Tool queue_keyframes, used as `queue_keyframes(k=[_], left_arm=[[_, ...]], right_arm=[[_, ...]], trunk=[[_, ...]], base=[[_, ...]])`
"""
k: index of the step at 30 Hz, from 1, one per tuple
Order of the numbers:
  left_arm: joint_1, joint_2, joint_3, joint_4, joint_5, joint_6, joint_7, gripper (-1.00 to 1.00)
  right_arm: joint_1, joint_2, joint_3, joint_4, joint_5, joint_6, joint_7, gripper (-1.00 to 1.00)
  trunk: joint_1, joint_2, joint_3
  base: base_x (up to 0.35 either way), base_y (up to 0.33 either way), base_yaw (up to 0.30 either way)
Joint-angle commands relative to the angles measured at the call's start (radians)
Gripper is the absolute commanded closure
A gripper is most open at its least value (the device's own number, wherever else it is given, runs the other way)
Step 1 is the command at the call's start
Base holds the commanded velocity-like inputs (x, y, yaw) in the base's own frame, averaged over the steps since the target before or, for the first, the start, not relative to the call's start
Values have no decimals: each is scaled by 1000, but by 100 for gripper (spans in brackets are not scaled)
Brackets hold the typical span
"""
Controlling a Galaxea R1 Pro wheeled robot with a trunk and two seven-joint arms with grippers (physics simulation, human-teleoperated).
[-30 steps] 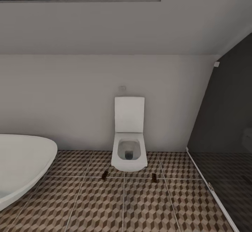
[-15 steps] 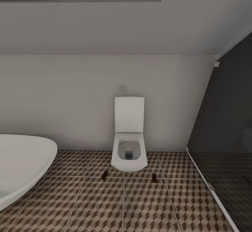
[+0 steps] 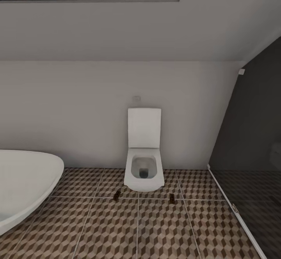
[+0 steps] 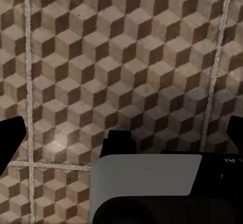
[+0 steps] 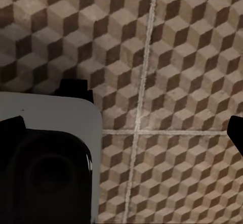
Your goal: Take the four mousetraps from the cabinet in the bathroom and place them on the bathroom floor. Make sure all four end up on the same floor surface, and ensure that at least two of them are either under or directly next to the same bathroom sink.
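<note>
head view: two mousetraps (image 3: 116, 196) lie on the floor (image 3: 164, 231) by the toilet (image 3: 144, 173), far ahead of both grippers. left gripper (image 4: 121, 138) and right gripper (image 5: 126, 128) spread, empty. risk: traps not beside a sink.

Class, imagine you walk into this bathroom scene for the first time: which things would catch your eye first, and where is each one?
The white toilet stands out first, against the far wall at the middle of the head view, its lid up. Next come the two mousetraps, one at its front left and one at its front right, lying on the bathroom floor with its bold cube pattern. The curved white bathtub fills the left edge.
</note>
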Motion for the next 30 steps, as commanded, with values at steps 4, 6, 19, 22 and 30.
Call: queue_keyframes(k=[4,6,19,22,30], left_arm=[[13,-10,-6,-1,9,2,1,-100],[18,-14,-6,-1,9,2,1,-100],[58,-24,-6,-1,7,0,1,-100],[62,-24,-6,-1,7,0,1,-100],[84,-36,-6,-1,5,-36,1,-100]], right_arm=[[8,9,5,3,5,-2,-3,-100],[11,11,5,3,5,-2,-3,-100],[29,16,5,3,6,-3,-3,-100],[40,17,5,3,6,-4,-3,-100],[62,20,5,3,5,-19,-3,-100]], trunk=[[0,0,-1],[0,0,-1],[0,0,-1],[0,0,-1],[0,0,-1]], base=[[0,0,0],[0,0,0],[0,0,0],[0,0,0],[0,0,0]])
